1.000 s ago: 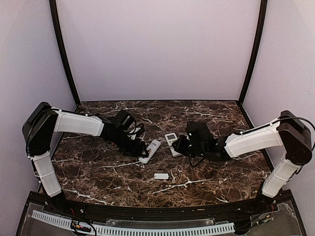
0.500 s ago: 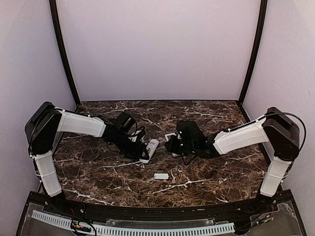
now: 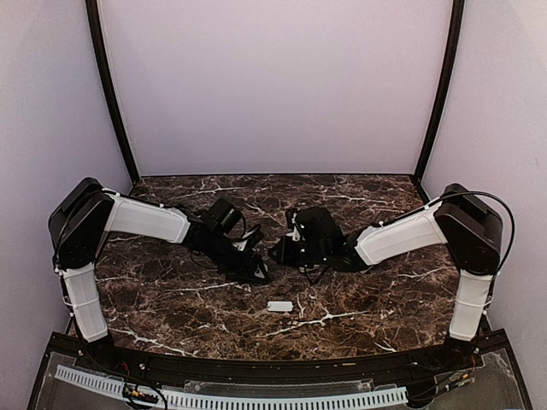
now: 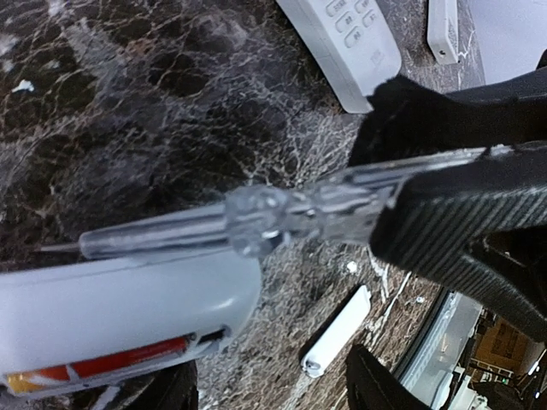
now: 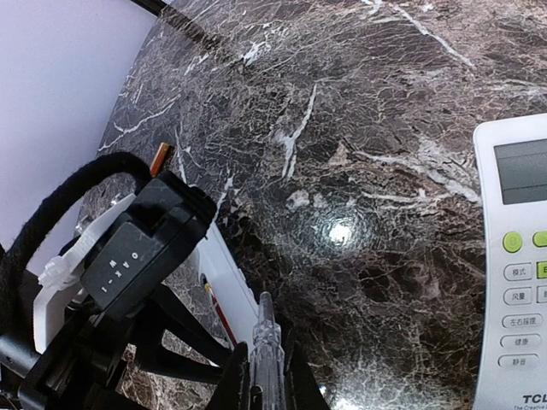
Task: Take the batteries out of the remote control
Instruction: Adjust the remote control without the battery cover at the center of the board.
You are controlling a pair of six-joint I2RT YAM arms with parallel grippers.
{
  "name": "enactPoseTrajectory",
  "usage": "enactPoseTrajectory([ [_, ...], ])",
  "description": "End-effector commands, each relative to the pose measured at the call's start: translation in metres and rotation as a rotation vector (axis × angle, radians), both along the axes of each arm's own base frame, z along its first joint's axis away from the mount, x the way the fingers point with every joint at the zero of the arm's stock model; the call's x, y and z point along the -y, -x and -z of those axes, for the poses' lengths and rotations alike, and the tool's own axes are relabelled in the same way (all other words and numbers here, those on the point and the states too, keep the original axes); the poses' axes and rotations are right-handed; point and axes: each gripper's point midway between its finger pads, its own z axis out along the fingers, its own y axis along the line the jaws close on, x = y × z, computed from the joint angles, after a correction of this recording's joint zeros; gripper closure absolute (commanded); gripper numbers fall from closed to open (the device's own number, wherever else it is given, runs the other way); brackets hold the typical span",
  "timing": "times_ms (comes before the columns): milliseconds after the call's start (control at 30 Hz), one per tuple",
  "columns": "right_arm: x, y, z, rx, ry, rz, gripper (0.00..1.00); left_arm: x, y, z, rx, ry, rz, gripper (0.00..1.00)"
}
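Observation:
The white remote control (image 4: 128, 307) lies at the lower left of the left wrist view, its compartment uncovered and a red battery (image 4: 102, 367) showing inside. My left gripper (image 4: 269, 376) is open around the remote's end, with a gap of bare table up to its other finger. My right gripper (image 5: 267, 376) is shut on a clear pointed tool (image 5: 267, 329). The tool's tip sits beside the remote (image 5: 226, 273) and its red battery (image 5: 218, 312). From above, both grippers (image 3: 255, 266) (image 3: 282, 252) meet at mid-table and hide the remote.
A second white remote (image 5: 513, 256) with buttons lies face up just right of the right gripper. A small white cover (image 3: 279, 306) lies nearer the front edge, and another cover (image 4: 443, 30) lies beyond. A small orange cylinder (image 5: 160, 155) rests on the marble behind the left gripper.
The right arm has swung left with its tool, from beside the second remote to the open remote. The left gripper has slid right over that remote, which is now covered from above.

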Motion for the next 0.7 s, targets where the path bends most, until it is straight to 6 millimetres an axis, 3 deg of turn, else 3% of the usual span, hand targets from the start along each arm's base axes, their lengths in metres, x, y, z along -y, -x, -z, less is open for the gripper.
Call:
enactPoseTrajectory([
  [0, -0.009, 0.001, -0.014, 0.034, -0.037, -0.025, 1.00, 0.012, -0.001, -0.007, 0.008, 0.057, 0.016, 0.41],
  [233, 0.019, -0.006, -0.023, 0.077, 0.012, 0.086, 1.00, 0.016, -0.005, -0.023, 0.051, 0.091, 0.014, 0.41],
  [433, 0.055, -0.016, -0.039, 0.125, 0.094, 0.195, 1.00, 0.006, -0.010, -0.065, 0.161, 0.092, 0.009, 0.36],
  [567, 0.065, -0.013, -0.047, 0.130, 0.136, 0.204, 1.00, -0.019, -0.027, -0.075, 0.196, 0.035, -0.033, 0.33],
  [667, 0.065, -0.007, -0.050, 0.100, 0.132, 0.192, 1.00, -0.043, -0.039, -0.066, 0.165, -0.013, -0.072, 0.32],
])
